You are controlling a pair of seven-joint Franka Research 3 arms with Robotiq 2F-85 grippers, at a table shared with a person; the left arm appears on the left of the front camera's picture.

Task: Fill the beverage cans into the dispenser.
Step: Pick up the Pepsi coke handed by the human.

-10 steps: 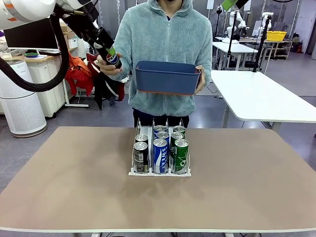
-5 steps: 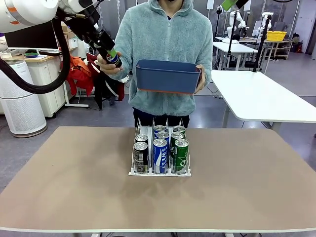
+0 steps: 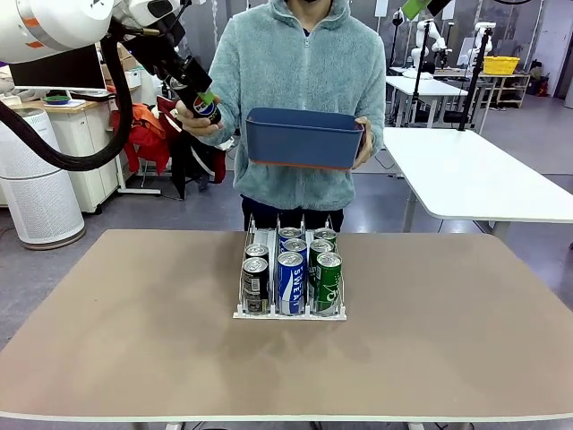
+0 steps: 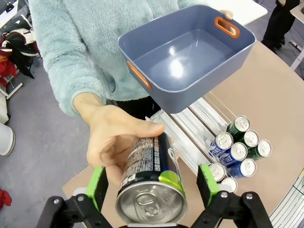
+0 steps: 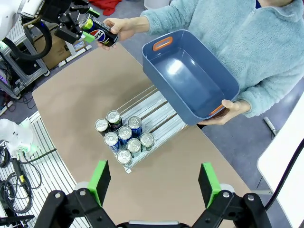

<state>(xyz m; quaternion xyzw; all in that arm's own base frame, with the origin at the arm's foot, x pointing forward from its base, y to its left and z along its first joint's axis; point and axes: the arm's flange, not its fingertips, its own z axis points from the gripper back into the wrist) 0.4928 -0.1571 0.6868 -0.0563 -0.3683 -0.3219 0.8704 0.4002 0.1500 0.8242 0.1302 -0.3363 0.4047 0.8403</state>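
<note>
The left gripper (image 3: pixel 199 95) has barely moved, jaws apart around the black Pepsi can (image 3: pixel 205 107) resting in the person's hand (image 3: pixel 191 120). The can tilts, silver top toward the gripper. The right gripper (image 5: pixel 154 183) gapes high above. The dispenser (image 3: pixel 290 313) holds eight cans; the blue bin (image 3: pixel 303 139) is empty.

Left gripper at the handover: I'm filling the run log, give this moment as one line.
left gripper: open around black can | can: in person's hand | right gripper: open, empty | rack: eight cans
</note>
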